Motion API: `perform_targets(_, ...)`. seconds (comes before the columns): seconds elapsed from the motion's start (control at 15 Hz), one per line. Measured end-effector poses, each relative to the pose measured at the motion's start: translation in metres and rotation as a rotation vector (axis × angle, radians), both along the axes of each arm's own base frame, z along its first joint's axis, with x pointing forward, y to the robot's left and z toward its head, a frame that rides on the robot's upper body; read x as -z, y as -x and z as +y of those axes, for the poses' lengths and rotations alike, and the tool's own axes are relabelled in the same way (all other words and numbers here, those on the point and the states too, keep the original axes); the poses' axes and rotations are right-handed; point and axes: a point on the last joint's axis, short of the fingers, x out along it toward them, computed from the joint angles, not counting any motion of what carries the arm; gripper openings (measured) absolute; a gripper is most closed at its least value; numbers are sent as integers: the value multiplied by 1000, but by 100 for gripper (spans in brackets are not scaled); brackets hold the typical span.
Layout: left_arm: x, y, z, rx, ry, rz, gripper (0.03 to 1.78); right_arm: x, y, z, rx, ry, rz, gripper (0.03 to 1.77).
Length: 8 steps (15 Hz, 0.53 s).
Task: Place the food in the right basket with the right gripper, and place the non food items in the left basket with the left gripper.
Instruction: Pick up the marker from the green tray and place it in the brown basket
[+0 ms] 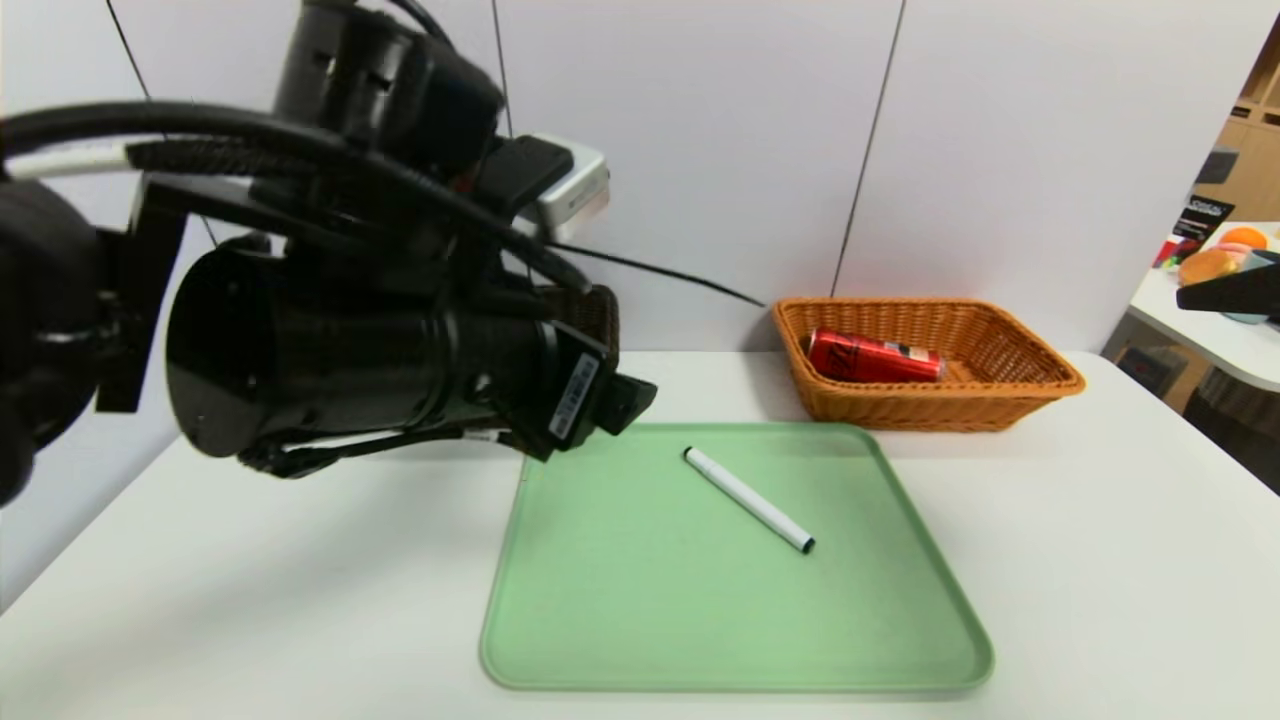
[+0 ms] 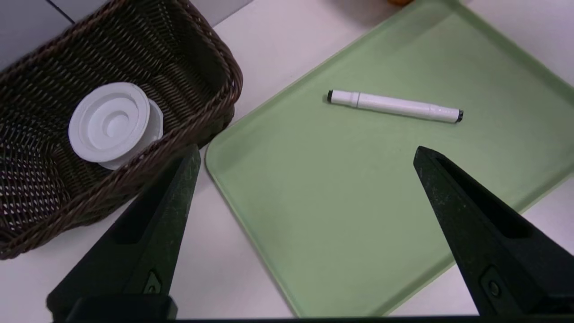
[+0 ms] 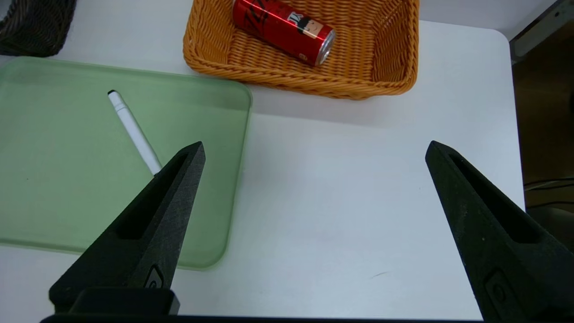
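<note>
You see the left arm filling the upper left of the head view, close to the camera, hanging above the table [image 1: 1100,560]. The left gripper [image 2: 305,154] has its fingers spread wide, nothing between them; in its wrist view the tips frame the green tray [image 2: 350,233] from above, touching nothing. The right gripper [image 3: 314,150] also has fingers spread wide and holds nothing, hanging over bare table beside the tray's edge; in the head view only a dark tip of it shows at the far right edge of the frame.

The red can [image 1: 875,357] lies on its side inside the orange basket [image 1: 1000,395], which sits upper right of centre in the head view, just beyond the tray's far right corner. The white marker [image 1: 748,498] lies diagonally on the tray, centre of frame, apart from both grippers. The white slotted disc [image 2: 110,123] sits inside the dark brown basket [image 2: 206,63], upper left in the left wrist view, just beside the tray's corner. In the head view that basket is mostly hidden behind the left arm.
</note>
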Motion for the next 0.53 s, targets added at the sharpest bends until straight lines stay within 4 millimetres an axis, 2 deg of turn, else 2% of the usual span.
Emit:
perform_targets(0.2,-14,-8,-36,-43,21,39,169,6,2,-1,3,1,21,169)
perform_targets(0.33,-7,-14,-63,-76,2,98,169,9,3,-1,7,-6,30,169)
perform_targets(0.53,15,-21,-101,-109,-62,130,169,12,3,-1,14,-35,45,169)
